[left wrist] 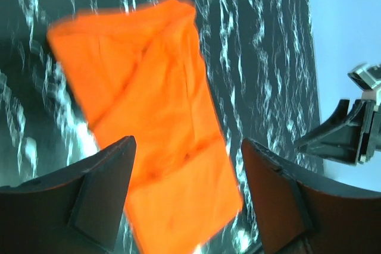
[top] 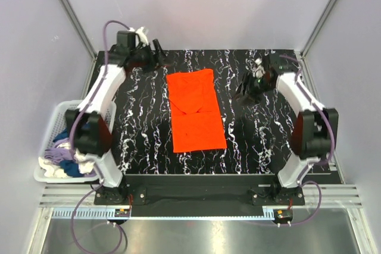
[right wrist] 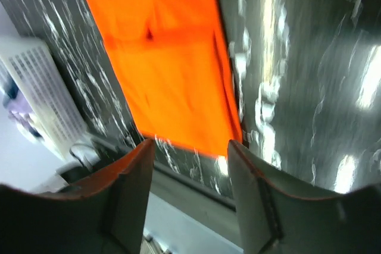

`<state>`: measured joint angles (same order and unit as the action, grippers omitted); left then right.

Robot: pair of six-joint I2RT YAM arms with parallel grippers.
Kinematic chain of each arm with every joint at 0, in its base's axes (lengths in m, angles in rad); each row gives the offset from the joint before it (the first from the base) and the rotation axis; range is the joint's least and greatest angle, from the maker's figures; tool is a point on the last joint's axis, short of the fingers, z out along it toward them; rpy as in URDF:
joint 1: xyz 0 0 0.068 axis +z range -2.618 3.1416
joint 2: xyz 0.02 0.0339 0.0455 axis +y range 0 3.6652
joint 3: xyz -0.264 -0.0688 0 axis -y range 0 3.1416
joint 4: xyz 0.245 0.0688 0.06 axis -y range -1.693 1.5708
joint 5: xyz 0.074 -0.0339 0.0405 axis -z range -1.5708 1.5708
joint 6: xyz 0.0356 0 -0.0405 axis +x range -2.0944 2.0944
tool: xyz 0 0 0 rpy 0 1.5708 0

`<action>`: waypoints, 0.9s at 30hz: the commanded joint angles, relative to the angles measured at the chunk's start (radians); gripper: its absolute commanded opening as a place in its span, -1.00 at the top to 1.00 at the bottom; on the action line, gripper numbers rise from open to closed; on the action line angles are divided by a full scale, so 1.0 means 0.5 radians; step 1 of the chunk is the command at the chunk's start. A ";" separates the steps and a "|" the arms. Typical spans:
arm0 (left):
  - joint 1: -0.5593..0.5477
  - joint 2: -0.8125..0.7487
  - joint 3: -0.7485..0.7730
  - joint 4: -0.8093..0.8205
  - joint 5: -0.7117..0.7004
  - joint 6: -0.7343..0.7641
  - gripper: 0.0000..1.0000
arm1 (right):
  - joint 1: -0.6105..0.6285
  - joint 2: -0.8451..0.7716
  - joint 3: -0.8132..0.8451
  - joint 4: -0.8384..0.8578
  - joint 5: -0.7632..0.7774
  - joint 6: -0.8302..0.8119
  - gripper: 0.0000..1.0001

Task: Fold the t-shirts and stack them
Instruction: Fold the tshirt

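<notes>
Shirt (top: 195, 110), orange and already narrowed to a long strip, lay flat in the middle of the table (top: 262, 147), its long axis running from 12 o'clock to 6 o'clock in the top view. The left gripper (top: 158, 52) hung off the strip's 11 o'clock corner, just beyond the far short edge. The right gripper (top: 243, 92) hung at about 2 o'clock, near the right long edge but clear of it. Neither touched the cloth. In the left wrist view the fingers (left wrist: 101, 197) stood apart with nothing between them, and in the right wrist view the fingers (right wrist: 128, 197) were likewise spread and empty. The left arm looked nearer the far end, so the next fold probably turned on both grippers reaching the two corners at 12 o'clock and carrying that end toward 6 o'clock. By count: one shirt on the table, two arms, and one white basket (top: 55, 117) at 9 o'clock. It held a heap of clothes (top: 62, 156) too tangled to count.
</notes>
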<state>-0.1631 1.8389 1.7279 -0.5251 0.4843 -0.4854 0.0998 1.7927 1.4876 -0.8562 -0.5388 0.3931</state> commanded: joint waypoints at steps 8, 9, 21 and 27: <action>-0.700 -1.262 -1.825 0.089 -0.517 -0.127 -0.57 | 0.248 -0.619 -1.146 0.497 -0.116 0.122 -0.40; -0.738 -1.333 -1.918 0.117 -0.566 -0.188 -0.58 | 0.248 -0.628 -1.189 0.528 -0.125 0.131 -0.40; -0.791 -1.561 -2.560 0.516 -0.509 -0.943 -0.49 | 0.251 -0.367 -1.662 1.132 -0.321 0.333 -0.26; -0.791 -1.448 -2.661 0.719 -0.539 -1.241 -0.45 | 0.248 -0.333 -1.742 1.311 -0.340 0.435 -0.19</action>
<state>-0.5556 1.0924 0.4103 -0.2787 0.2504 -0.9943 0.2226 1.6073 0.6415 -0.2920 -0.7544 0.5953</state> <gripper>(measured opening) 0.733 0.598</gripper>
